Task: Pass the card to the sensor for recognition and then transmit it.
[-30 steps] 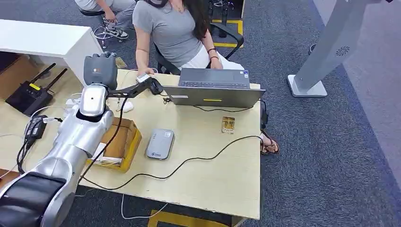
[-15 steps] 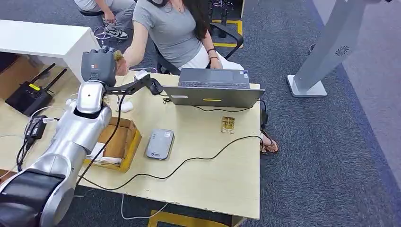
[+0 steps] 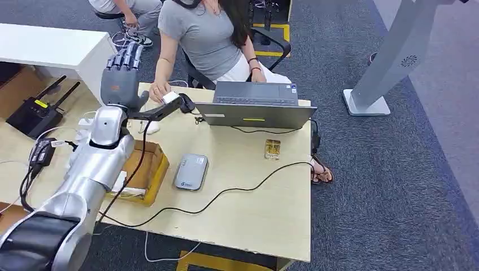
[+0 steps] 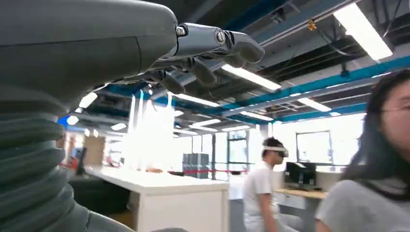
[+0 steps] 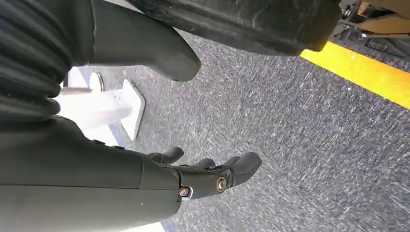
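No words or numbers can be made out. The back of the left hand (image 3: 120, 80) carries a small orange mark, too small to read. The grey card reader (image 3: 191, 171), nearer the robot than that hand, bears a logo and a small label, both too blurred to read.

An open-plan office is shown: a laptop (image 3: 255, 104) and router (image 3: 35, 113) are set on a wooden bench (image 3: 254, 209), grey carpet (image 3: 395, 186) is laid, and strip ceiling lights (image 4: 362, 29) are seen above white desks (image 4: 164, 186).
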